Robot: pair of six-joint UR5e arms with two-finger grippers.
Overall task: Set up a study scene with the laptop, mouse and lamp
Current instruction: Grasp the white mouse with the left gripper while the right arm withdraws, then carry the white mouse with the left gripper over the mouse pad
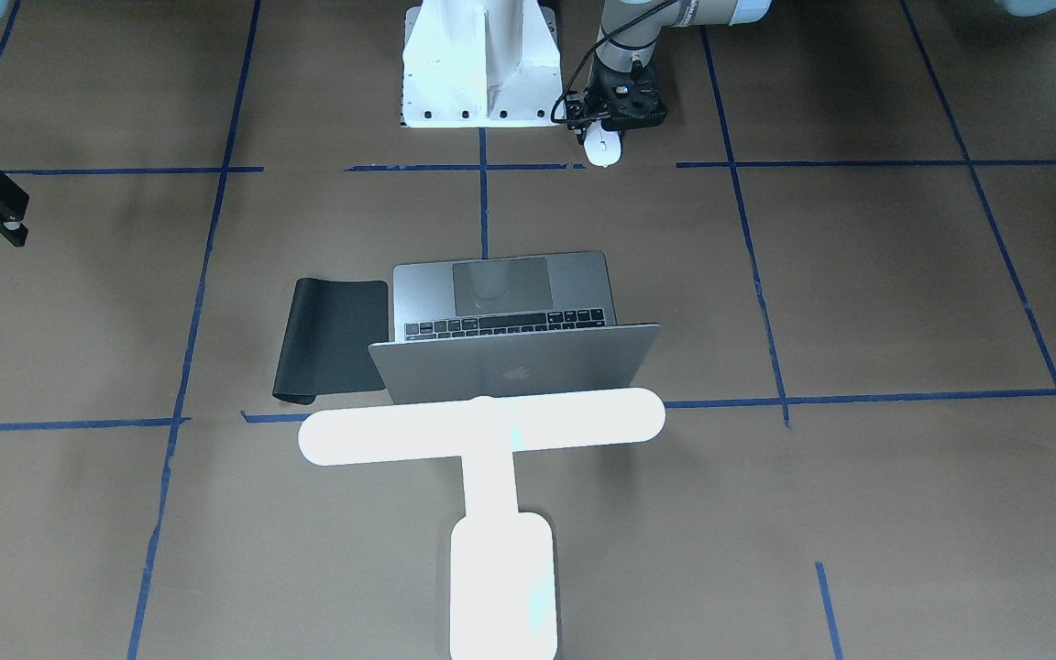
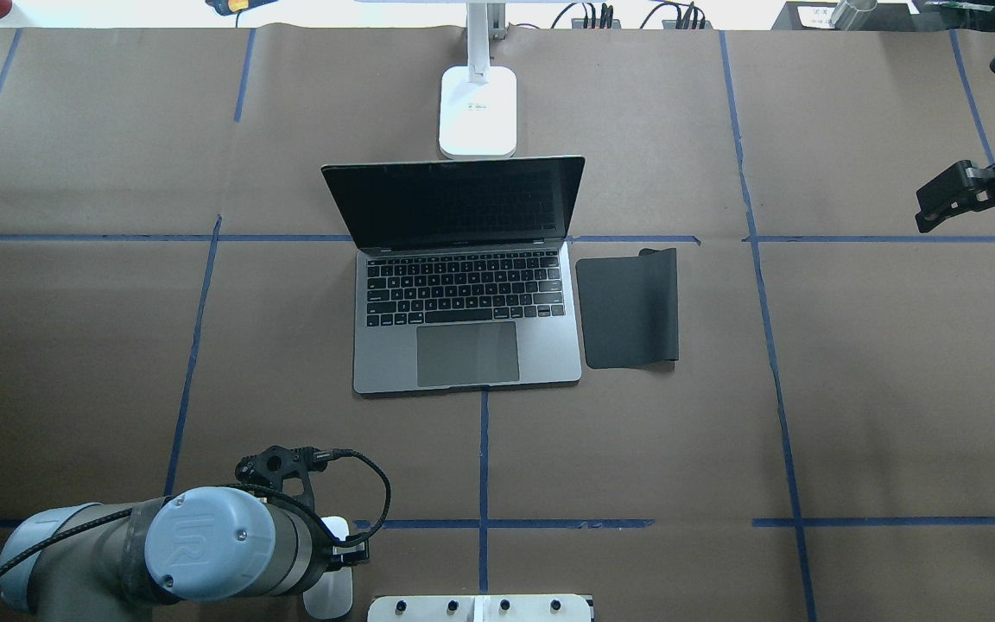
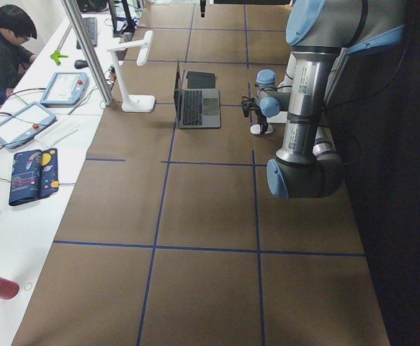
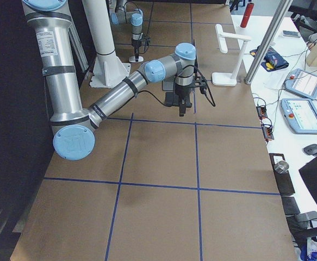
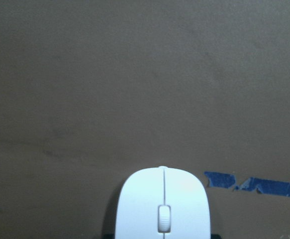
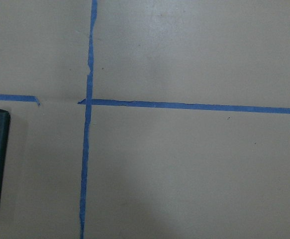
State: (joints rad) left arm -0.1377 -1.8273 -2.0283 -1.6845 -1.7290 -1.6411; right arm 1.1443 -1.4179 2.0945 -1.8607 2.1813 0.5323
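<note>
mouse: the mouse is down at about 7 o'clock from the laptop in the overhead view. it's well apart from it, close to the robot's edge of the bench and just beside the white pedestal. can't tell if it's resting on the bench or barely off it.
feel: i'd guess very light, with a hard, smooth plastic shell. the domed top looks slippery, so a pinch from above would probably squirt it out. not fragile, apart from maybe the scroll wheel.
where to grab: the two long flanks, low and around the middle, where the sides run closest to parallel. stay off the nose and the wheel.
left fingers: the left fingers are right over the mouse, and its nose pokes out in the wrist view. they're hidden behind the shell, so i can't tell if they're clamped on it or just straddling it.
black pad: the black pad lies at 3 o'clock, just beside the laptop. one edge is curled up. probably where the mouse belongs.
lamp: the lamp is at 12 o'clock, with its base just behind the open lid. it looks unlit.
right fingers: the right fingers are way out around 2 o'clock over bare bench with nothing in them. they're wide open.
</note>
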